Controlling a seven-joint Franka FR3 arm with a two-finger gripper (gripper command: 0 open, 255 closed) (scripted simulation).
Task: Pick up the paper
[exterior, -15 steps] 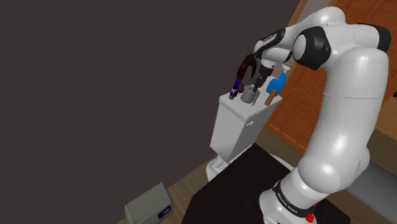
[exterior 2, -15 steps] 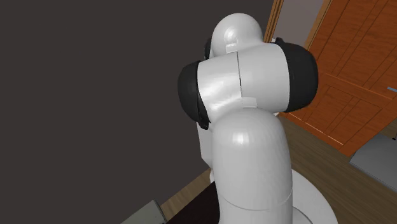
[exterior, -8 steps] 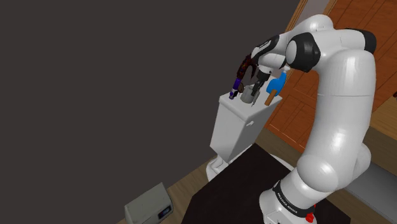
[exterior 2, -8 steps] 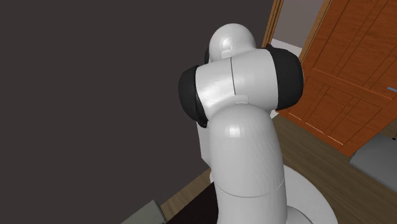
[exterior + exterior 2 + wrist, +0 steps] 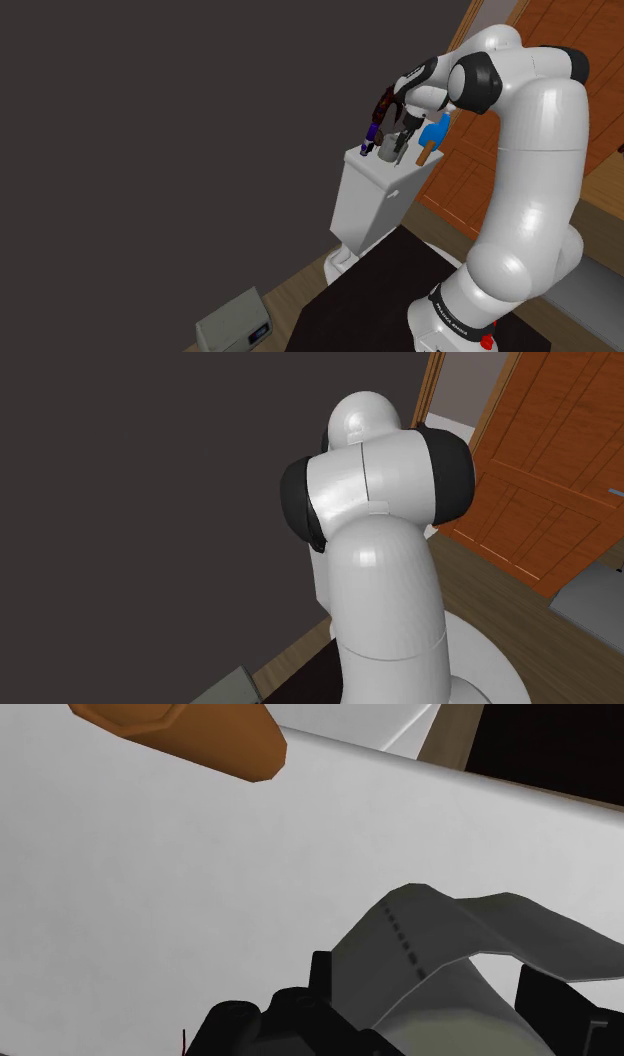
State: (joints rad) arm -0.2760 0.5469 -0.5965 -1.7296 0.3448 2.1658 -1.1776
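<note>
We are seeing the paper (image 5: 455,929), a grey-white roll with a loose perforated sheet curling off it, lying on the white surface (image 5: 150,904) atop the white tank of a toilet. The hand (image 5: 430,976) is standing wide, one black finger on each side of the roll, neither plainly pressing it. We are judging the grasp itself to be the step in hand. To do it well, we are wanting the fingers to bite on the firm body of the roll and not just the floppy sheet, which would likely slip or tear. Then we are wanting a straight lift, since the brown handle (image 5: 200,734) of a neighbouring tool is lying near and could be knocked.
</note>
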